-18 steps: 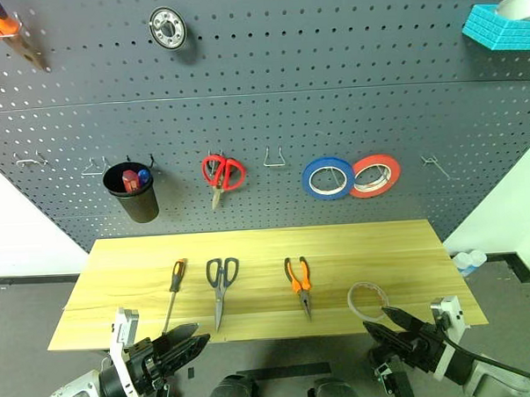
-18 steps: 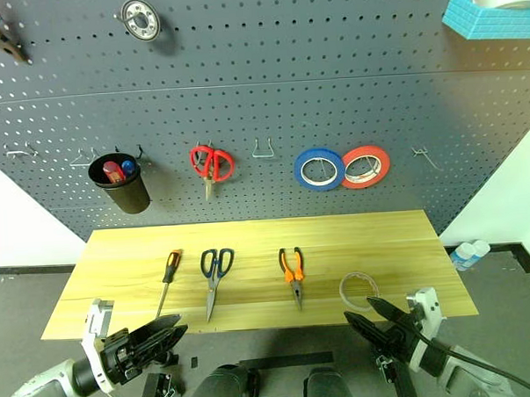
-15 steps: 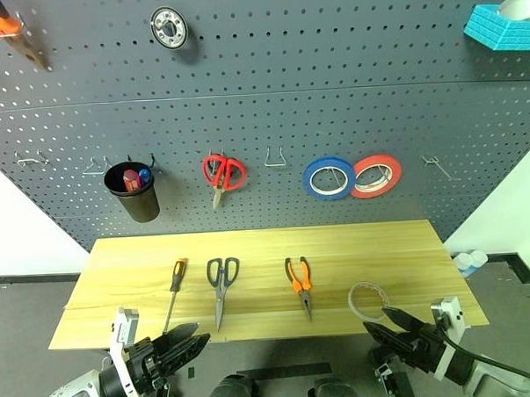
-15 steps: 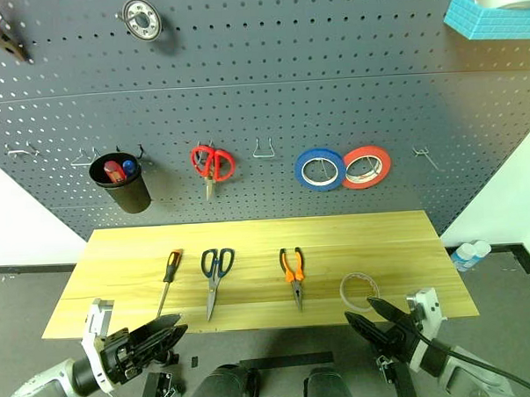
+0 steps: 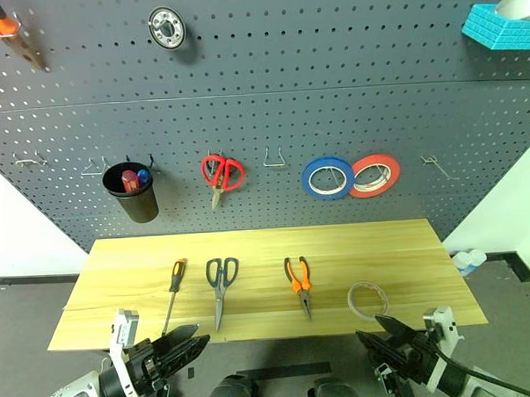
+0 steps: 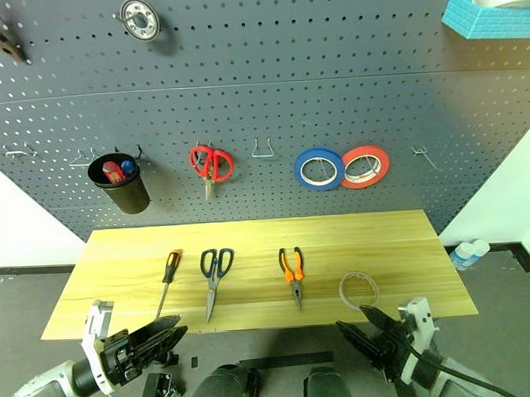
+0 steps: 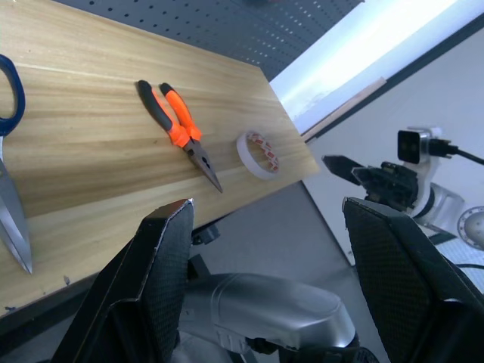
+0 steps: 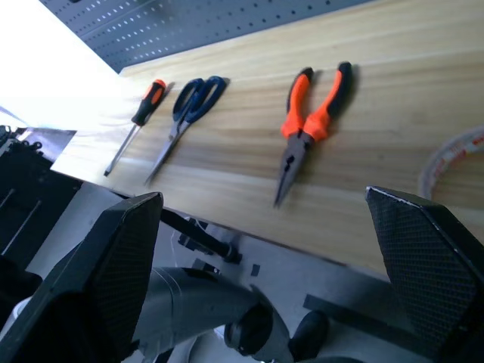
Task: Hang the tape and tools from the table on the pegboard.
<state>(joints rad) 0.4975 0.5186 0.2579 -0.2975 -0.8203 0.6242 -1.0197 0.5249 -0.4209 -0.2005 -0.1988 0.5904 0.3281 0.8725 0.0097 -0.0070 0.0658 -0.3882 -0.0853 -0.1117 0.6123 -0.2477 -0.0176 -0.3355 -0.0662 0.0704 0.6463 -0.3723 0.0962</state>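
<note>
Nearest, below the front edge of the table (image 5: 129,310), the left gripper (image 5: 190,345) hangs with its jaws parted and nothing between them. The right gripper (image 5: 374,333) sits off the table's right front corner, jaws spread wide and empty.

On the table, in a row from left to right, lie the screwdriver (image 5: 173,290), the dark-handled scissors (image 5: 220,285), the pliers (image 5: 299,283) and the ring of whitish tape (image 5: 367,299), which lies flat near the right gripper but apart from it.

Behind the table stands the pegboard (image 5: 268,66). Hanging on it are a black cup (image 5: 132,194), red scissors (image 5: 222,176), an empty hook (image 5: 275,157), a blue roll (image 5: 327,177) and a red roll (image 5: 375,175).
</note>
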